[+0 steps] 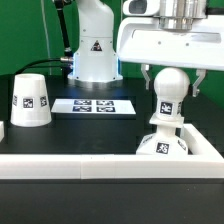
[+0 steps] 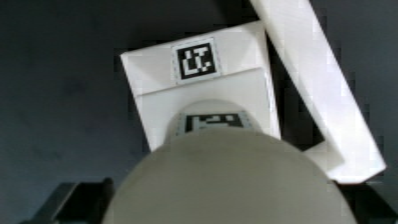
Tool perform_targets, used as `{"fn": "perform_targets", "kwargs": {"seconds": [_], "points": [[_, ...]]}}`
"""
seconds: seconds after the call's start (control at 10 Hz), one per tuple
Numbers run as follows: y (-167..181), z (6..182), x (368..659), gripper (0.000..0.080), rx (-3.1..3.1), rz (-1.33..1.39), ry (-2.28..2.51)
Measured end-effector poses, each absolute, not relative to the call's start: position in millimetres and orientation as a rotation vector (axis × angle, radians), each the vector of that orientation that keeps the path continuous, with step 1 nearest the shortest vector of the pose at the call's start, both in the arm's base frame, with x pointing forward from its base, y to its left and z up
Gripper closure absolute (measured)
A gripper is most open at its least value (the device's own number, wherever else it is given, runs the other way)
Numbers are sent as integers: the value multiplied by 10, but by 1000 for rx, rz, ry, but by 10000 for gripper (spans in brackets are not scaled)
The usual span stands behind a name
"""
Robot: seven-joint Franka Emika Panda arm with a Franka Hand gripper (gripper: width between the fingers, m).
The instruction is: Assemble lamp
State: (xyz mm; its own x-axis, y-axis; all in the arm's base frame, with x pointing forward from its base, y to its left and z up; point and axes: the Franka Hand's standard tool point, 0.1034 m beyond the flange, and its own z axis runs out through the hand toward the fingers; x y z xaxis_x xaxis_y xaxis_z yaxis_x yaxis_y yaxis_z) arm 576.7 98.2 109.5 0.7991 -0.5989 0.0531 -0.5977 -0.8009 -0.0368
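The tool (image 1: 169, 82) hangs over the near corner of the black desk (image 1: 90, 135), on the exterior view's right, its two fingers (image 1: 147, 76) closed on either side of the bulb's head and gripping it, as far as I can see. The bulb stands upright, its round head on top and a tag on its stem, seated in the base (image 1: 164, 142), which sits tucked against the white rail (image 1: 100, 166) edging the desk. The shade (image 1: 30, 101) stands well apart on the exterior view's left, narrow end up. Between them, further back, lies the marker board (image 1: 93, 105). From the wrist view the bulb's head (image 2: 217, 172) fills the foreground, with the tagged base (image 2: 196, 62) beyond it.
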Motion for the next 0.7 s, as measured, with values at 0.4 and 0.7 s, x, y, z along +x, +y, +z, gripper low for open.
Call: {"fn": "perform_targets", "kwargs": {"seconds": [0.4,0.7], "points": [[996,1093,5766,119,-2945,-90,1011],[1033,1104,5740,101,-2959,-109,962]]}}
